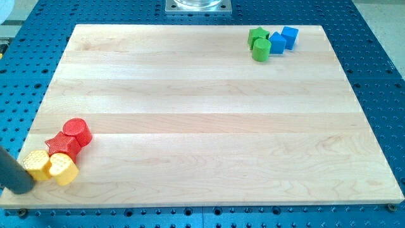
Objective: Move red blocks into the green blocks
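Moving at the view's bottom left corner: my tip (25,188), the lower end of a straight dark rod serving as end effector, with nothing to open or close and nothing held, just at the edge of the pale wooden tabletop (202,126), touching or almost touching the yellow ridged plastic block (37,164). Just beside that, a second yellow block, heart-like in shape (63,169). Immediately above these, the red star-shaped block (62,145) and the red cylinder block (78,132), pressed together. Far across at the view's top right, well apart: the green star-shaped block (257,35) and green cylinder block (261,49), flanked by two blue blocks (283,39). Judged from this layout, nothing accomplished yet; both reds left to cross nearly the whole board diagonally, with the yellows sitting between tip and reds. Rod cut off by the frame edge, arm unseen; exact contact between tip and yellow block hard to settle, as are the blue shapes.
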Tool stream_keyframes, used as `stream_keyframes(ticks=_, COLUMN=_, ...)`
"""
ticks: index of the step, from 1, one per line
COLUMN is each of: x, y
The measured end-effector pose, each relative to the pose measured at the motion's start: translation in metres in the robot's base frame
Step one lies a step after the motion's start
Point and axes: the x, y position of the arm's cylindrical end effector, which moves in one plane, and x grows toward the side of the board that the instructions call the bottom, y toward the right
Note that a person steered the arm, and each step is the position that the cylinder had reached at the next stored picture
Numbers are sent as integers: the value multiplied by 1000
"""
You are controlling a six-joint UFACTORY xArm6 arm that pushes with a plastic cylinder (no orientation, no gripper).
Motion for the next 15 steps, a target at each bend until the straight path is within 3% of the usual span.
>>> stream_keyframes(ticks=4, x=-152, y=63)
stream_keyframes(ticks=6, x=-168, y=229)
stream_keyframes(ticks=7, x=-222, y=289)
stream_keyframes(ticks=8, x=-217, y=285)
stream_keyframes(ticks=9, x=-185, y=238)
stream_keyframes(ticks=10, x=-191, y=338)
stream_keyframes(ticks=11, x=-240, y=431)
stream_keyframes(ticks=12, x=-231, y=402)
stream_keyframes(ticks=13, x=-200, y=336)
stream_keyframes(ticks=14, x=-222, y=315)
stream_keyframes(ticks=15, x=-238, y=372)
